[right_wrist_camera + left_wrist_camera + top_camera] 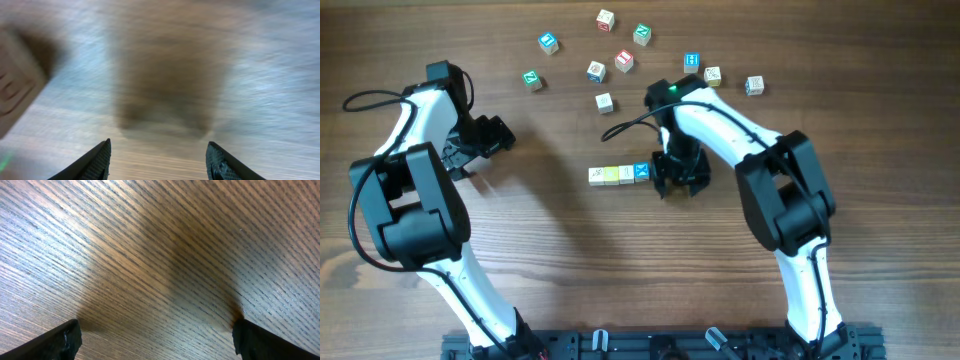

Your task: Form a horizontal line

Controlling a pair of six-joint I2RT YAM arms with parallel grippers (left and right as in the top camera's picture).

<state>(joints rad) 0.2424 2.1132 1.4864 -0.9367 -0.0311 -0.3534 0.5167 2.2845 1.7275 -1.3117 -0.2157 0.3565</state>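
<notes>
Your right gripper (160,162) shows first in its wrist view. Its two dark fingertips (100,161) stand wide apart with nothing between them, only blurred wood grain and a dark shadow. At the left edge of that view sits a pale wooden block face (15,95) with a carved mark, too smeared to read.

From overhead, the right gripper (680,180) hangs just beside the right end of the row of blocks (619,174), near the middle of the table (560,260). You cannot tell whether it touches the end block. The row looks like four small cubes pressed side by side. From the left they are a whitish one with a dark mark, a yellowish one, a pale greenish one and a blue-faced one (641,172). The long axis runs left to right across the overhead view, with the right end a touch higher than the left.

Above the row, the loose blocks (604,101) lie scattered with gaps between them. They show green, blue, red and plain faces, from one at the far top (606,18) to one at the right (753,85).

Your left gripper (155,340) is also spread wide and holds nothing, with bare wood under it. Overhead it (492,136) sits well apart from the row, off to the left.
</notes>
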